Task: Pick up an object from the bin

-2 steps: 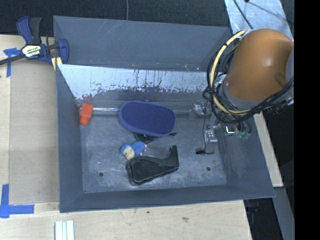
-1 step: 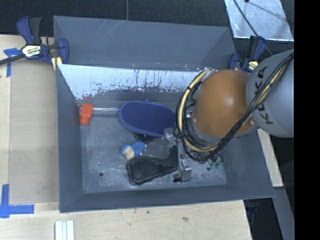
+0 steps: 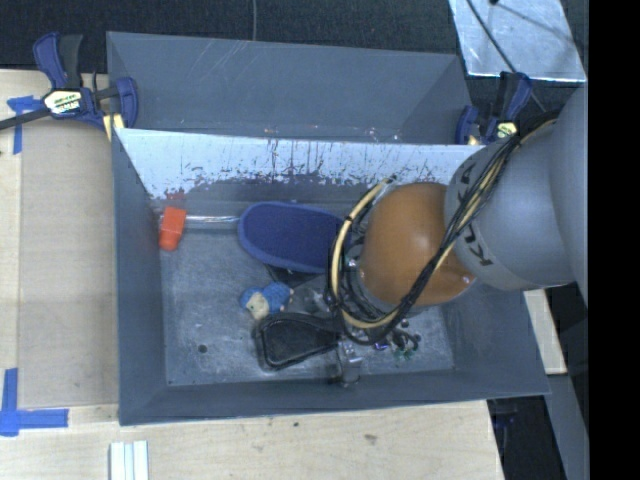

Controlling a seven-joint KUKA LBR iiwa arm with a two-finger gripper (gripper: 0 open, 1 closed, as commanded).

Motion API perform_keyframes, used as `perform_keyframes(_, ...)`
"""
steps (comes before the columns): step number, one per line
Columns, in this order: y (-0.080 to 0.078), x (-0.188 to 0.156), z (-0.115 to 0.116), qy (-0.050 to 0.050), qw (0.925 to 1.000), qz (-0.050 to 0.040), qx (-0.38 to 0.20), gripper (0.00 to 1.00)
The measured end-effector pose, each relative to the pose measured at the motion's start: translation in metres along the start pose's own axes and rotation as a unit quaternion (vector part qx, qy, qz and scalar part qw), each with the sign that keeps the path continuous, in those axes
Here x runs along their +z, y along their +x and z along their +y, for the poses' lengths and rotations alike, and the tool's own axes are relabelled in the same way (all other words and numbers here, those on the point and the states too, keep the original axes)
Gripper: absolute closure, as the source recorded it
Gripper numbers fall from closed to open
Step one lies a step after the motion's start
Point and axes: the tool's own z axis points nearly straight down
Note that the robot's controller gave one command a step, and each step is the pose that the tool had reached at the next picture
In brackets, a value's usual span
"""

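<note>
Gripper (image 3: 345, 363) low by front wall of grey metal bin (image 3: 140, 308), just beside glossy black wedge-shaped object (image 3: 288, 340), grip state impossible to tell

The arm (image 3: 535, 208) is a rounded, pale grey link with what seem to be dark letters near its wrist end. An orange-brown domed cover (image 3: 405, 238) caps the wrist, ringed by looping black and yellow cables (image 3: 348, 253).

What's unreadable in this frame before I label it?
- Camera view: right end of the blue oval thing, under the orange wrist cover.
- Camera view: right edge of the black thing, behind the cables and gripper.
- Camera view: green bit beside the cables, too small to identify.
</note>
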Motion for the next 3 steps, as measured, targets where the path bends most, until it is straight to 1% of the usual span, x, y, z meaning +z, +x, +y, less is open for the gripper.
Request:
perform_keyframes(1, -0.002, -0.004, -0.001, 0.001, 1.0000, -0.0037, 0.001, 1.00)
perform_keyframes(2, -0.051, -0.081, -0.031, 0.002, 1.0000, -0.0066, -0.002, 1.00)
perform_keyframes(3, -0.066, -0.184, -0.040, 0.002, 1.0000, -0.0048, -0.007, 1.00)
